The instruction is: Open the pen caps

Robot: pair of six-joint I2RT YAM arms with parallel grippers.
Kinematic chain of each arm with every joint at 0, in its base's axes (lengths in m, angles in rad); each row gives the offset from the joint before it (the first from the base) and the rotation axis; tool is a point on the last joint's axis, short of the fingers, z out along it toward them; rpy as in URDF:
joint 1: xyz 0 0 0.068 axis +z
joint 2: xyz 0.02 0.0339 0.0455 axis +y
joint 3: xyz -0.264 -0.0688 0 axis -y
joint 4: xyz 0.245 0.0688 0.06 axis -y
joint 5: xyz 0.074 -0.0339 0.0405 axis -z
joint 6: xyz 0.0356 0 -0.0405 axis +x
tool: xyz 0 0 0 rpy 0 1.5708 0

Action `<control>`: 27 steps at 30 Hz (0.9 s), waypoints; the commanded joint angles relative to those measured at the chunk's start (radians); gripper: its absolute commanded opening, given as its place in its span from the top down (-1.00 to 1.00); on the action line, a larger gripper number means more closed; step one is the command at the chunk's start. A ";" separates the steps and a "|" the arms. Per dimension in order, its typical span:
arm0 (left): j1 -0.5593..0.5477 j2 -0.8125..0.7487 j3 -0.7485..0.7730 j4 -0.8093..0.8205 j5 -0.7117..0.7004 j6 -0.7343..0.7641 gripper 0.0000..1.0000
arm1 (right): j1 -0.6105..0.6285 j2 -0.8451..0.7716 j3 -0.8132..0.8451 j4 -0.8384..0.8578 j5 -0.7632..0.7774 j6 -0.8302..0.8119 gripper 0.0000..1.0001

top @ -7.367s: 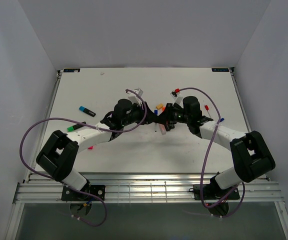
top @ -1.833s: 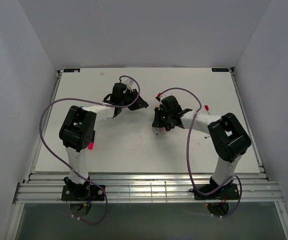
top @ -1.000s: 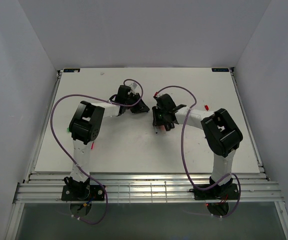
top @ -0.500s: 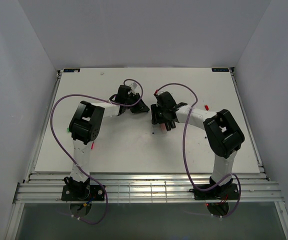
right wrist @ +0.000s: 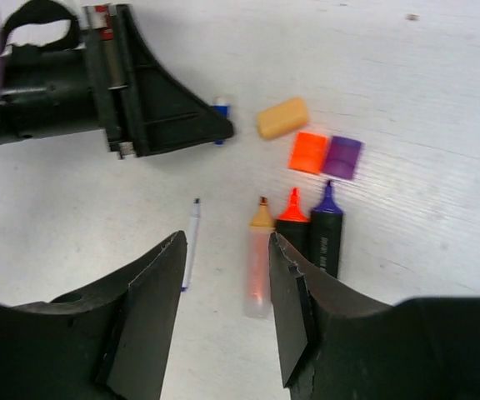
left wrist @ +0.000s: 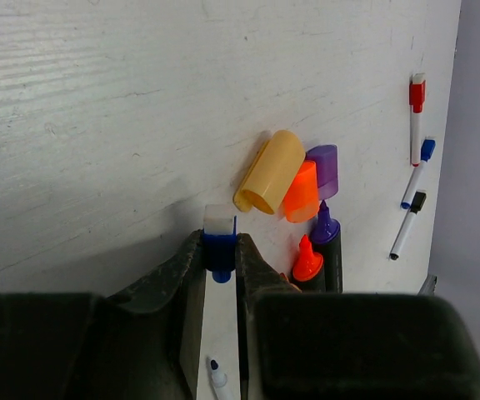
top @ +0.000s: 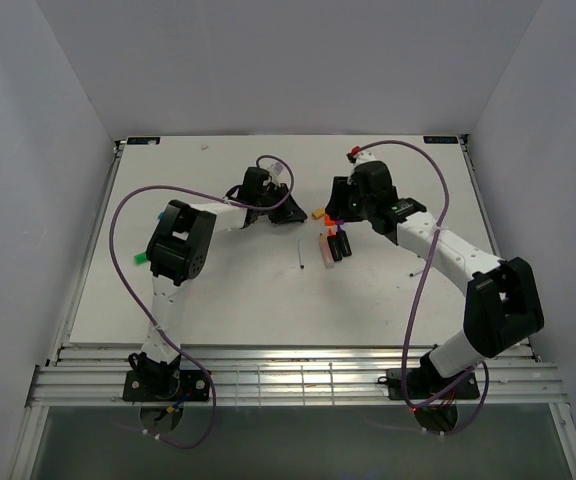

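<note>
A small blue cap (left wrist: 220, 248) with a white end is pinched between the pressed-in fingers of the left gripper (left wrist: 220, 258), low against the white table (top: 218, 290). In the right wrist view this cap is seen to the left of the orange cap (right wrist: 308, 152), with the yellow cap (right wrist: 282, 117) lying between the two. The yellow cap is touched by the orange cap at one corner in the left wrist view, and the purple cap (right wrist: 342, 157) is set just beside the orange cap on its other side.

Three uncapped highlighters are laid side by side just below the orange cap in the right wrist view: a yellow-tipped one (right wrist: 258, 262), an orange-tipped one (right wrist: 293, 227) and a purple-tipped one (right wrist: 328, 237), tips pointed towards the caps. A thin white pen (right wrist: 190, 246) with a bare blue tip is found lower left of the orange cap.

The right gripper (right wrist: 226, 242) is held above the highlighters with its jaws spread and nothing between them.

Well apart from the orange cap, a red-capped thin pen (left wrist: 417, 117), a blue-capped one (left wrist: 416, 172) and a black-capped one (left wrist: 407, 225) are seen.
</note>
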 commanded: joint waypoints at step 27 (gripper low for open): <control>-0.018 0.006 0.124 -0.257 -0.142 0.088 0.07 | -0.230 -0.197 -0.273 0.019 -0.041 0.003 -0.02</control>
